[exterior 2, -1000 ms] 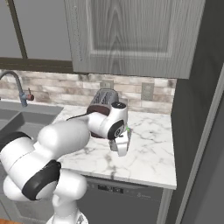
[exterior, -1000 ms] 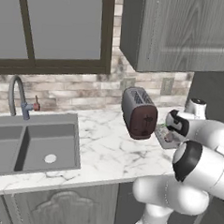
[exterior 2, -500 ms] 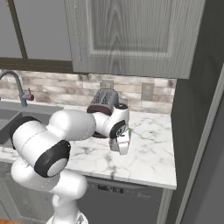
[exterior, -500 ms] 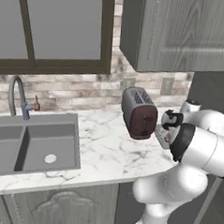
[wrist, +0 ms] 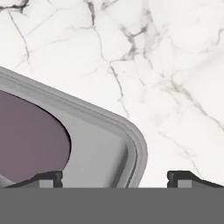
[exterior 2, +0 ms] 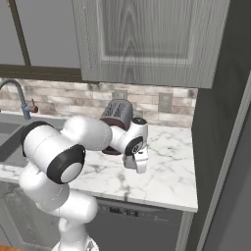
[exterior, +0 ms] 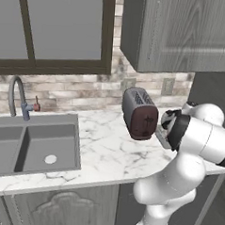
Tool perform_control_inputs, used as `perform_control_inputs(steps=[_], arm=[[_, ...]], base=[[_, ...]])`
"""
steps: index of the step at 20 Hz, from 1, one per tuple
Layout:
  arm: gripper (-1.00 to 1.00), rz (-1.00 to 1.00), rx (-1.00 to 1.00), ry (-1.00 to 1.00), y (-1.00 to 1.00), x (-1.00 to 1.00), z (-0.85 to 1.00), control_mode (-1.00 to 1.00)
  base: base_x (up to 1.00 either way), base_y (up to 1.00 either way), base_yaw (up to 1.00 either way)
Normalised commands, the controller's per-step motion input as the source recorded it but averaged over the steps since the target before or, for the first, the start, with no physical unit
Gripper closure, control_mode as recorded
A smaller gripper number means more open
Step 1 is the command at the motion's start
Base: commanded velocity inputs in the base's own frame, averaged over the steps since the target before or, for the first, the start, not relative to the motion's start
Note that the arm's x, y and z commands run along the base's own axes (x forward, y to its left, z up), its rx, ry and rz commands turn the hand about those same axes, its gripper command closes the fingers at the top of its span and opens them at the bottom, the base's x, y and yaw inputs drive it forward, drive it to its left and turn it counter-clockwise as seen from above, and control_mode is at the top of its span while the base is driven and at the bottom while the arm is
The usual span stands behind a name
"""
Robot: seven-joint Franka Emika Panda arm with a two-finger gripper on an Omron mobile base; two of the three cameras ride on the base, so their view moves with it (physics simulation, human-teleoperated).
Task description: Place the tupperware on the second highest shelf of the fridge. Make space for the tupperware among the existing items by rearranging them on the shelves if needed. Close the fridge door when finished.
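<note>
The tupperware lies on the marble counter to the right of the toaster. One rounded grey corner of it and a patch of dark purple food show in the hand view. My gripper is open and points down over that corner, with one fingertip above the tray and the other over bare counter. From the right base view the gripper hangs just above the counter and hides the tray. In the left base view a strip of the tupperware shows beside my forearm. The fridge stands dark grey at the right, its door shut.
A dark red-fronted toaster stands just left of the tray, against the brick backsplash. Grey wall cupboards hang overhead. The sink with its tap lies far to the left. Bare marble counter runs between my hand and the fridge.
My elbow has swung round while the hand stayed low over the tray and edged slightly right, so the green sprig is now hidden behind it.
</note>
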Motion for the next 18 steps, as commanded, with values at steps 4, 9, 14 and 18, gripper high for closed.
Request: perform_control_inputs(steps=[4,9,14,18], arm=[[1.0,0.0,0.0,0.0,0.0,0.11,-0.34,-1.0],[1.0,0.0,0.0,0.0,0.0,0.0,-0.05,-1.0],[1.0,0.0,0.0,0.0,0.01,0.0,-0.06,-1.0],[1.0,-0.08,0.0,-0.07,0.05,-0.46,-0.09,-1.0]], base=[[0.0,0.0,0.0],[0.0,0.0,0.0],[0.0,0.0,0.0],[0.0,0.0,0.0]])
